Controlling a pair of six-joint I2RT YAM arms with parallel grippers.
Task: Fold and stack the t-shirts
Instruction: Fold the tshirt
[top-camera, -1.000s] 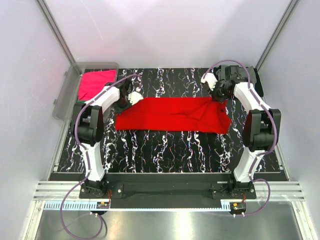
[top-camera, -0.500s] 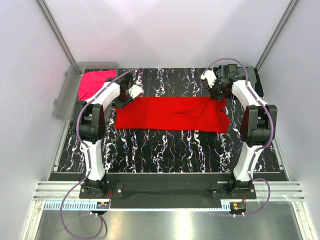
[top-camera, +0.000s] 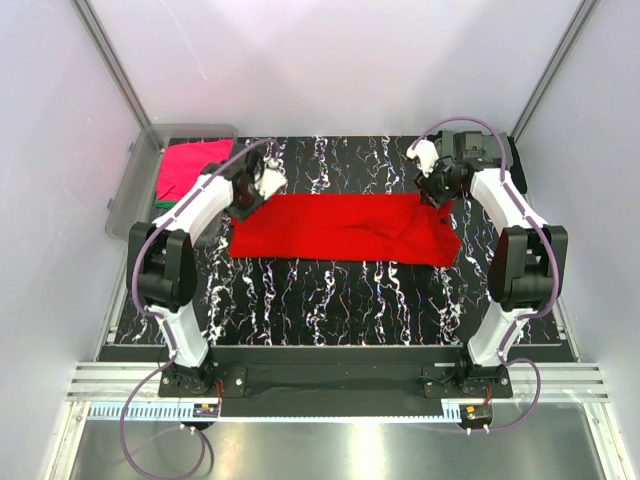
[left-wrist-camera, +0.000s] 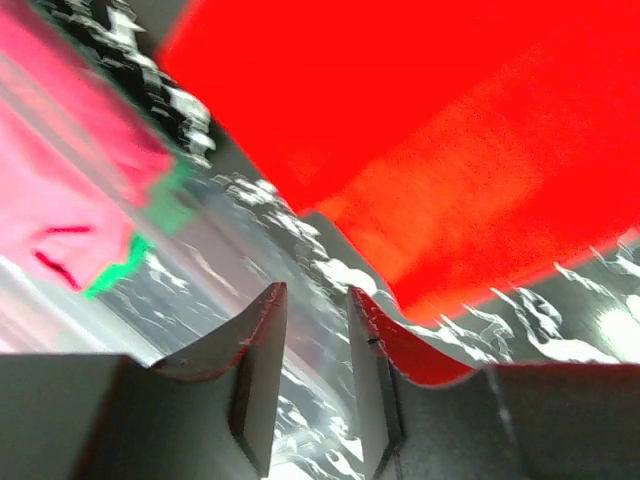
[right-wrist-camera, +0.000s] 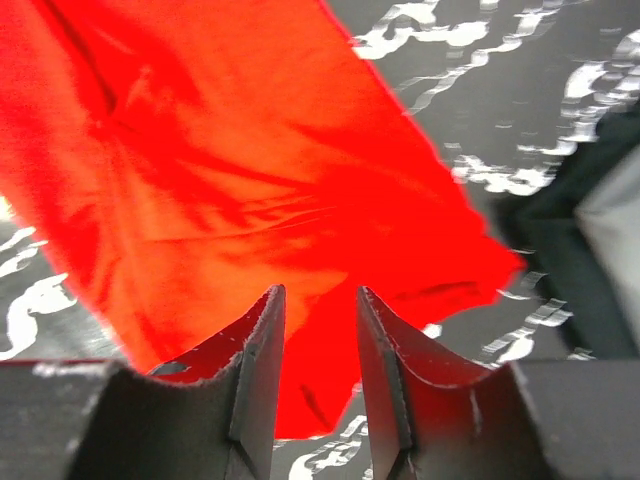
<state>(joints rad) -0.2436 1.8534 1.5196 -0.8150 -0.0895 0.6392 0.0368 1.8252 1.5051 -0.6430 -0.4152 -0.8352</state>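
Jaws on both arms stand narrowly parted, with nothing held between them. Seen from above, the left jaws hang at the back left corner of the red shirt (top-camera: 340, 228), and the right jaws hang over its back right corner. The red shirt lies flat as a long band across the middle of the black marbled tabletop (top-camera: 330, 300), smooth on the left and creased towards the right end.

In the left wrist view, bare tabletop shows through the gap between the left jaws, and the red cloth edge lies just beyond them. In the right wrist view, red cloth fills the gap, but I cannot tell whether the tips touch it. A dark cloth (right-wrist-camera: 545, 225) lies just past that end of the shirt.

A clear bin (top-camera: 135, 190) sits on the back left corner of the tabletop. It holds a pink shirt (top-camera: 190, 165), with the edge of a green shirt (left-wrist-camera: 140, 250) showing under it.
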